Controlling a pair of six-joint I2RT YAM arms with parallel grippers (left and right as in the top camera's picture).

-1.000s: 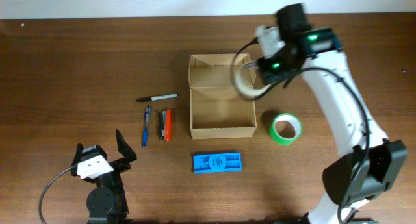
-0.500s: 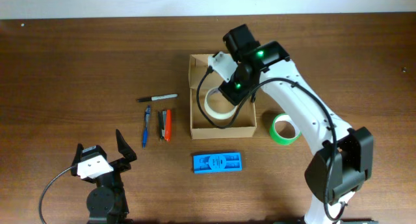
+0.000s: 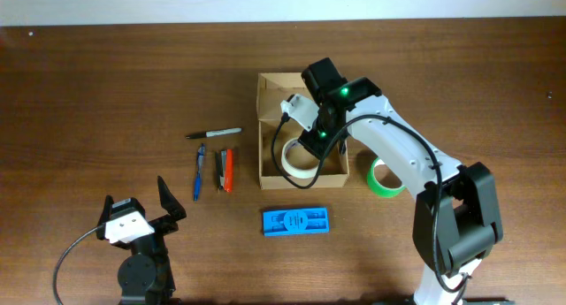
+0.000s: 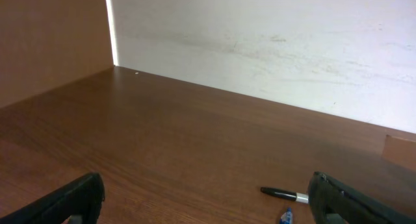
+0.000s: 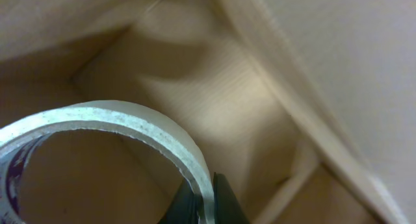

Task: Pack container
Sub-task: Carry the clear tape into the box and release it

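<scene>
Pinching the rim of a whitish tape roll [image 5: 110,120], my right tool [image 5: 205,199] has its two fingers pressed together on the thin band, one inside the ring and one outside. Tool and roll are both down inside the container [image 3: 263,146], the open cardboard box, whose tan walls close around them. I cannot tell whether the roll touches the floor of the box. Just outside the box wall, on my arm's side of this tool, a green tape roll [image 3: 388,176] lies on the counter [image 3: 106,84]. A flat blue case [image 3: 295,221] lies near the box's front wall, apart from it. Across the box from the green roll lie a black marker [image 3: 214,133], a blue pen [image 3: 199,171] and an orange stapler [image 3: 227,170], close together. My left tool [image 3: 137,203] is well apart from the box, its fingers spread wide with nothing between them and the marker and pen ahead of it.
</scene>
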